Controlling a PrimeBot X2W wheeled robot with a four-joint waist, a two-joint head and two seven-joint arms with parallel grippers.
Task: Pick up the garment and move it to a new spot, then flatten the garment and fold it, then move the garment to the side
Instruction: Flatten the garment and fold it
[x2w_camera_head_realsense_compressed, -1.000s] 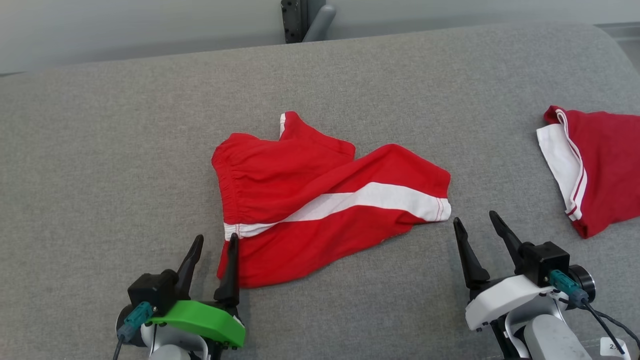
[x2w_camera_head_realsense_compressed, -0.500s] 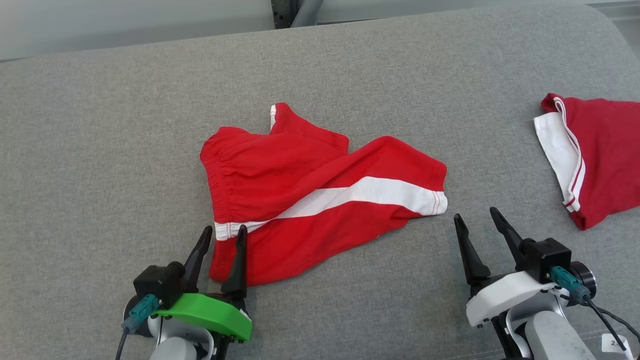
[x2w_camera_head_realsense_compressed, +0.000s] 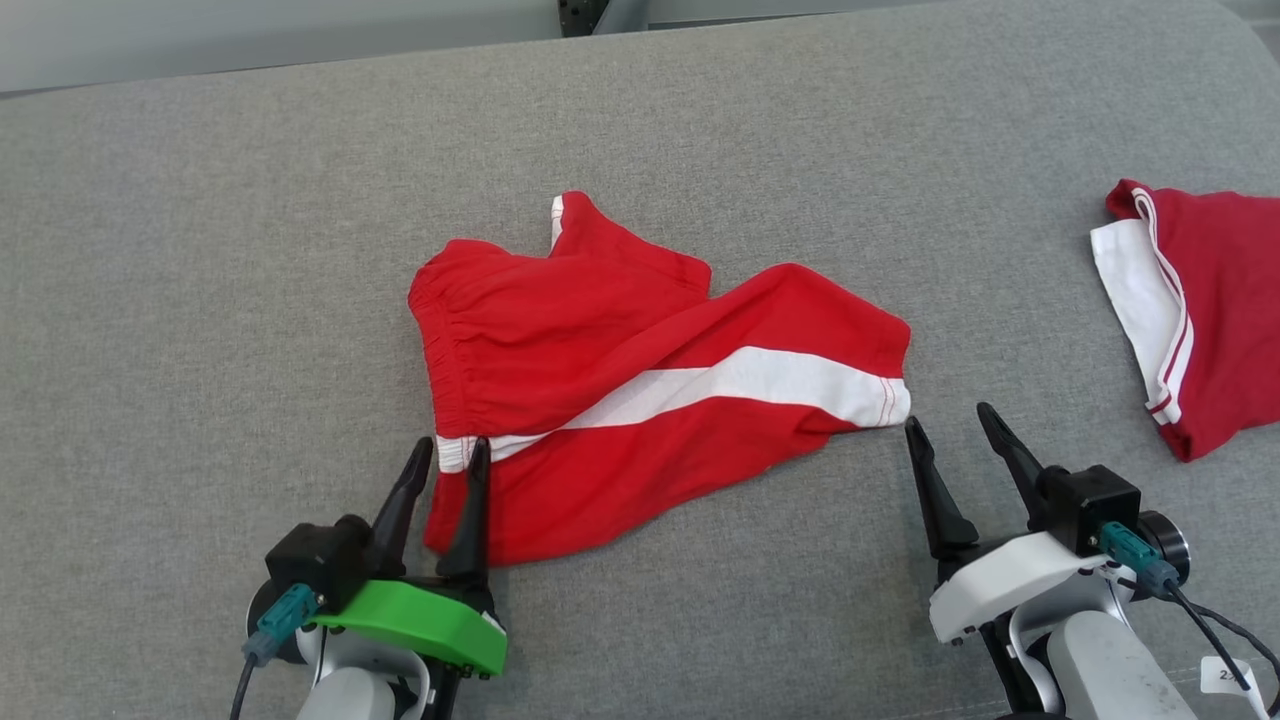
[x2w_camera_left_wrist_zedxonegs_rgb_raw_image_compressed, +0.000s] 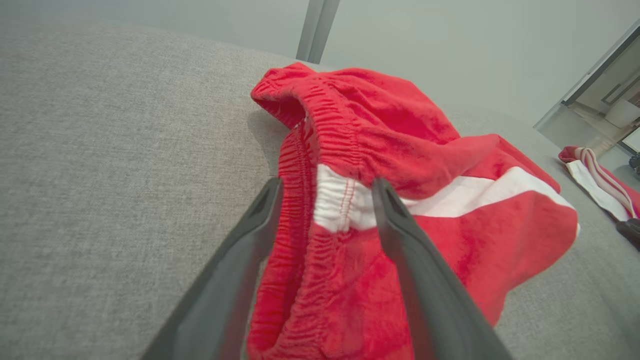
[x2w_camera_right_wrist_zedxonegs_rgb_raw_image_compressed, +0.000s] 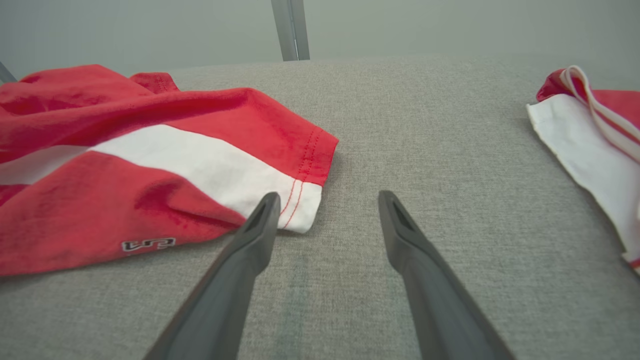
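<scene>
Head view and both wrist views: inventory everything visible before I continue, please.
shorts: one, red with white stripe, crumpled mid-surface.
second garment: one, red with white trim, surface's right edge.
padded surface: one, grey, under both garments.
post: one, grey, behind the surface.
left gripper: one, green mount, dark fingers open astride the shorts' waistband.
right gripper: one, white mount, dark fingers open beside the shorts' leg hem.

- My left gripper (x2w_camera_head_realsense_compressed: 452, 445) has two long, tapering dark fingers (x2w_camera_head_realsense_compressed: 468, 510) on a black block (x2w_camera_head_realsense_compressed: 310, 570), backed by a bright green cover (x2w_camera_head_realsense_compressed: 410, 625).
- My right gripper (x2w_camera_head_realsense_compressed: 948, 418) is the same, but with a white cover (x2w_camera_head_realsense_compressed: 1000, 590).
- A teal plug (x2w_camera_head_realsense_compressed: 285, 612) with a black cable sits at each wrist.
- My forearm (x2w_camera_head_realsense_compressed: 1100, 670) is pale grey.
</scene>
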